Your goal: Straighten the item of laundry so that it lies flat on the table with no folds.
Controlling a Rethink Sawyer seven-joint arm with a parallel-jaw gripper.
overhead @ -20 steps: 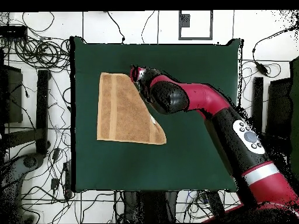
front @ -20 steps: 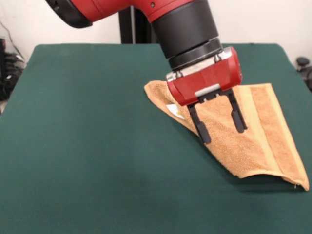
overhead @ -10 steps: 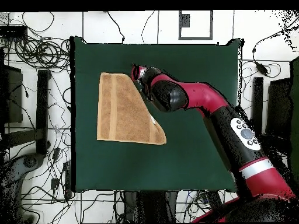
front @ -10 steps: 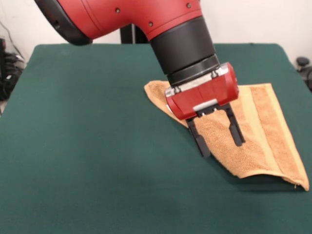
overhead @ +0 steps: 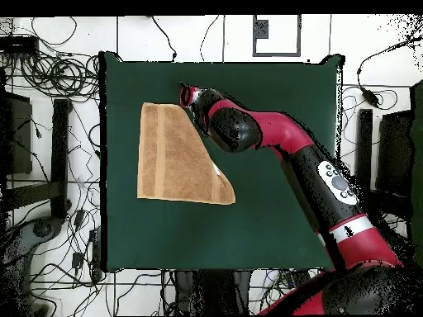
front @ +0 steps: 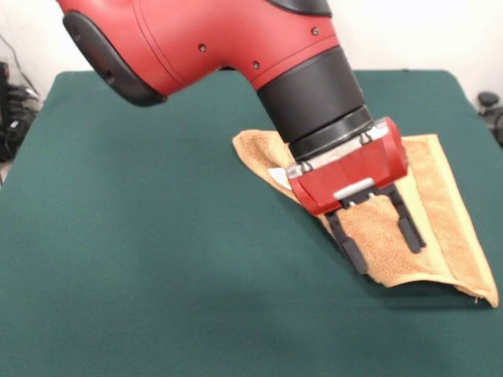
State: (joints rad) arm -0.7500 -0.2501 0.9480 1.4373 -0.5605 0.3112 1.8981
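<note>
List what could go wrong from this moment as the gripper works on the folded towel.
1. The open gripper hovers near the towel's diagonal fold; closing on it may pinch both layers, so the fold lifts instead of opening.
2. The towel lies near the table edge in the front view; a pull that way could drag it over.
3. The fingers point steeply down and might press into the table cloth.

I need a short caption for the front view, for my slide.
Open gripper over a folded tan towel on the green table.
</note>
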